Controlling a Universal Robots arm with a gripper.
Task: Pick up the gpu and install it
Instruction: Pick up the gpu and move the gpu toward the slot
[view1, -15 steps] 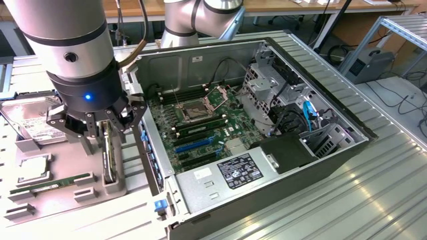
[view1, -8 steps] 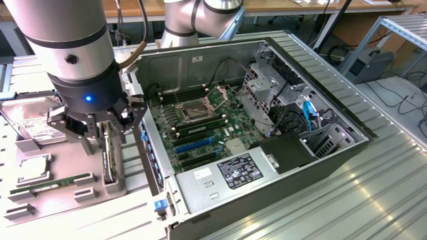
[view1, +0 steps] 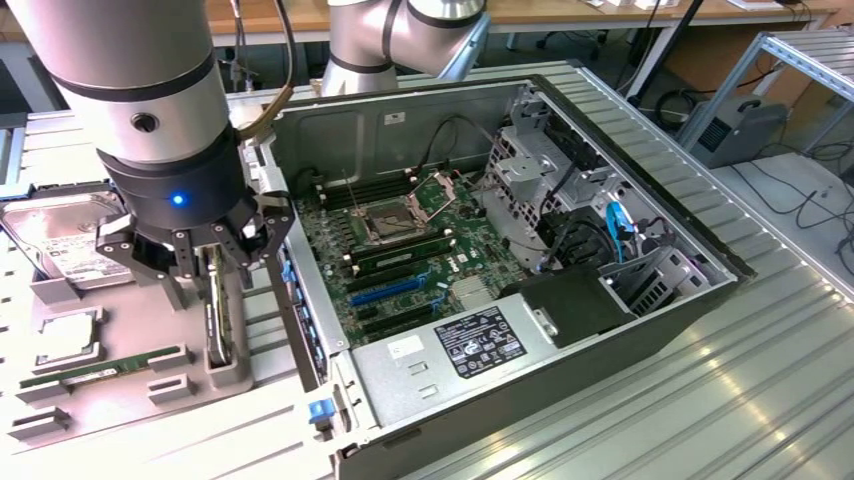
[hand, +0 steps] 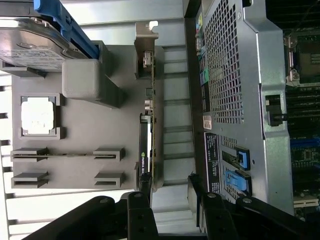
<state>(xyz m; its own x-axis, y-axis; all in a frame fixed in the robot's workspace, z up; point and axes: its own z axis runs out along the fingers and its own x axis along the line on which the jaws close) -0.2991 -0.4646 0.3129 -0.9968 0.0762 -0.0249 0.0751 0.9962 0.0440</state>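
Nothing was installed: lower left in the exterior view, your gripper (view1: 211, 285) stood wide astride the thin dark gpu card (view1: 214, 330), unlifted.

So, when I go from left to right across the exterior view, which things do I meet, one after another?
hard drive → gpu → CPU socket → blue cable

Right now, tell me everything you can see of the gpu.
The gpu is a thin dark card with a silvery metal bracket at one end and a small label on its side. It stands on its long edge in the grey holder beside the open computer case. The gripper hangs over it, open fingers either side; contact unclear.
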